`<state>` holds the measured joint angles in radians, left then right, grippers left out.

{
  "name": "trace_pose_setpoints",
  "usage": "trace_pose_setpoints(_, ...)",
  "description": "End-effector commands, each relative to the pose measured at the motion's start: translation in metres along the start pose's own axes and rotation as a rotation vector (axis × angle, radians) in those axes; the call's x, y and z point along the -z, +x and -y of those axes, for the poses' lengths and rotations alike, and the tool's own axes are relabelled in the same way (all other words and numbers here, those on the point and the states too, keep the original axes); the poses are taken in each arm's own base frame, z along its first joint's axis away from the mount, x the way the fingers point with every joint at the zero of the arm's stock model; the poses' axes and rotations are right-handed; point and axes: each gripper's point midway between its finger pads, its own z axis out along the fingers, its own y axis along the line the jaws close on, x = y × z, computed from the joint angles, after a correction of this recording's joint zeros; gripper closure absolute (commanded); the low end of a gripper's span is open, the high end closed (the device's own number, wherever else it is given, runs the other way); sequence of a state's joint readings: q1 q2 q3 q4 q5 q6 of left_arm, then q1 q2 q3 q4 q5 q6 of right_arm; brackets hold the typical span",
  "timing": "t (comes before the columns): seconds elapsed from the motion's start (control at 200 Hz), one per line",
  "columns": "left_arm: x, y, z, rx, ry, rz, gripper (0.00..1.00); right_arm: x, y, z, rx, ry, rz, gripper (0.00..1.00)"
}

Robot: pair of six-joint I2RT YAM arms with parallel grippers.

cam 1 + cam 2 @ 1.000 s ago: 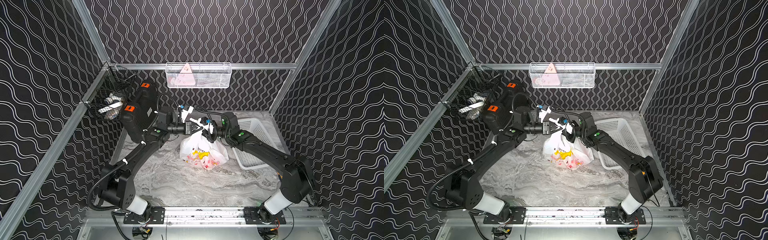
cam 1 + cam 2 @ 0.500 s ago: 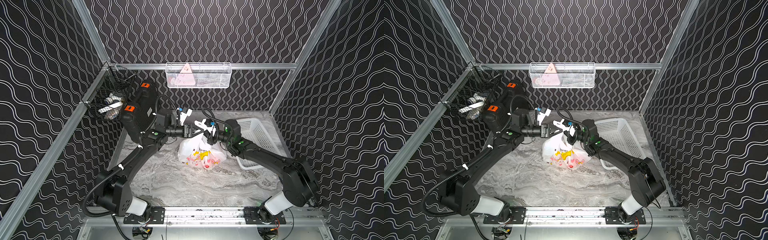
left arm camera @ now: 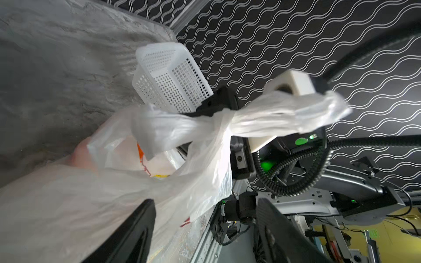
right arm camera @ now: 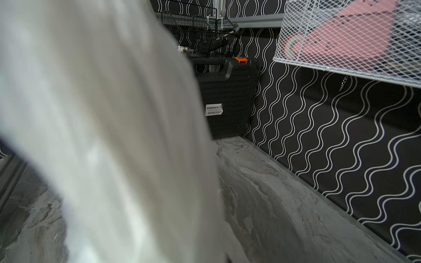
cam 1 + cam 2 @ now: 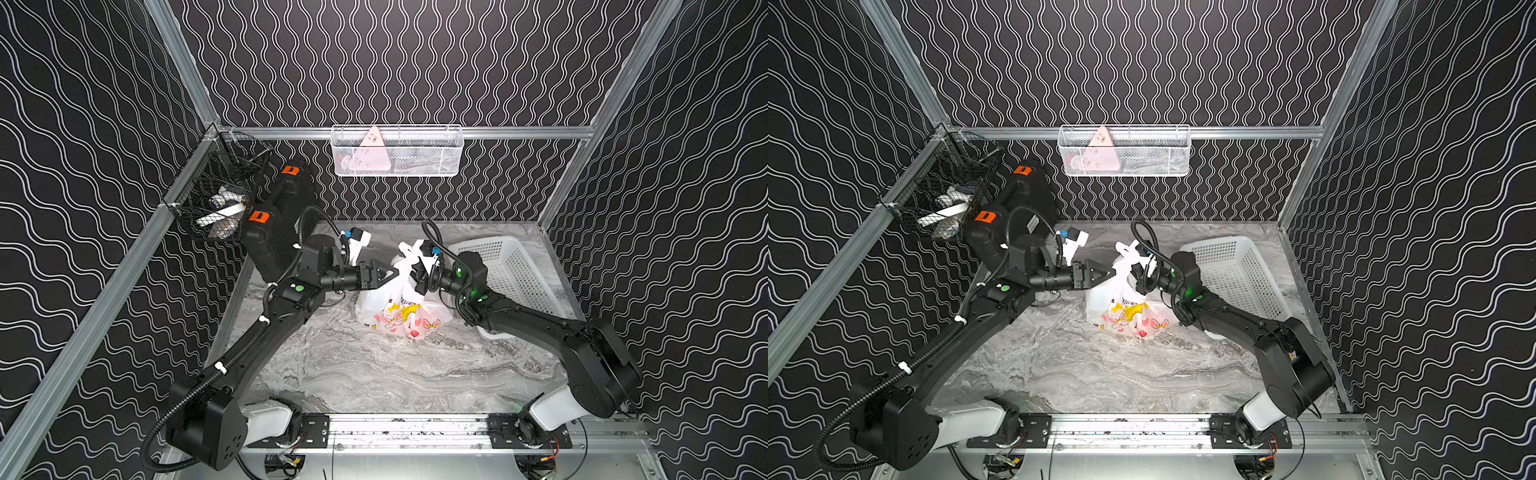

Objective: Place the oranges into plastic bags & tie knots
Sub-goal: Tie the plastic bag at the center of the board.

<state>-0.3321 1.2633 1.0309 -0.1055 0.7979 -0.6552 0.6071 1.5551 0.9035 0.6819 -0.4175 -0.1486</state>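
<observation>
The bag sits mid-counter beside the basket, and its knot looks loose. The right tool is clamped on the bag's handles there. The left tool, jaws apart, should grip the free tail and pull oppositely

Left jaws apart, right jaws together.

left end effector opened, bag released
</observation>
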Motion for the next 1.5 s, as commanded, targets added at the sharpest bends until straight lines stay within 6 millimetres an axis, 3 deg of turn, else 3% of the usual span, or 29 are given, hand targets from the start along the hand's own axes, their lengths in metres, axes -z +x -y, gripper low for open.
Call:
trace_pose_setpoints(0.0,-0.012,0.01,-0.008,0.008,-0.027,-0.017,0.32,0.004,-0.024,0.001,0.012,0.02,0.107,1.0)
trace_pose_setpoints(0.17,-0.018,0.021,-0.004,0.042,0.054,-0.003,0.35,0.014,-0.025,-0.004,0.082,0.024,0.22,1.0)
trace_pose_setpoints(0.3,-0.031,0.039,-0.014,0.098,0.086,-0.02,0.36,0.014,-0.016,-0.006,0.017,0.012,0.252,1.0)
trace_pose_setpoints(0.385,-0.031,0.04,-0.015,0.117,0.103,0.008,0.36,0.013,-0.012,-0.01,-0.006,-0.008,0.255,1.0)
trace_pose_setpoints(0.58,-0.003,0.029,-0.005,0.068,0.065,0.038,0.3,0.012,-0.007,-0.011,0.008,-0.006,0.234,1.0)
trace_pose_setpoints(0.715,0.021,0.002,-0.009,0.084,0.034,0.129,0.25,0.01,-0.004,-0.012,0.014,-0.013,0.222,1.0)
trace_pose_setpoints(0.861,0.018,-0.019,-0.006,0.145,0.091,0.165,0.26,0.01,-0.005,-0.013,0.017,-0.022,0.224,1.0)
trace_pose_setpoints(1.141,0.003,-0.034,-0.005,0.259,0.123,0.18,0.44,0.007,-0.005,-0.015,0.035,-0.038,0.217,1.0)
trace_pose_setpoints(1.306,-0.017,-0.031,-0.007,0.281,0.085,0.134,0.46,0.007,-0.003,-0.016,0.036,-0.039,0.213,1.0)
trace_pose_setpoints(1.491,-0.024,-0.03,-0.014,0.304,0.067,0.133,0.63,0.006,-0.003,-0.015,0.042,-0.037,0.209,1.0)
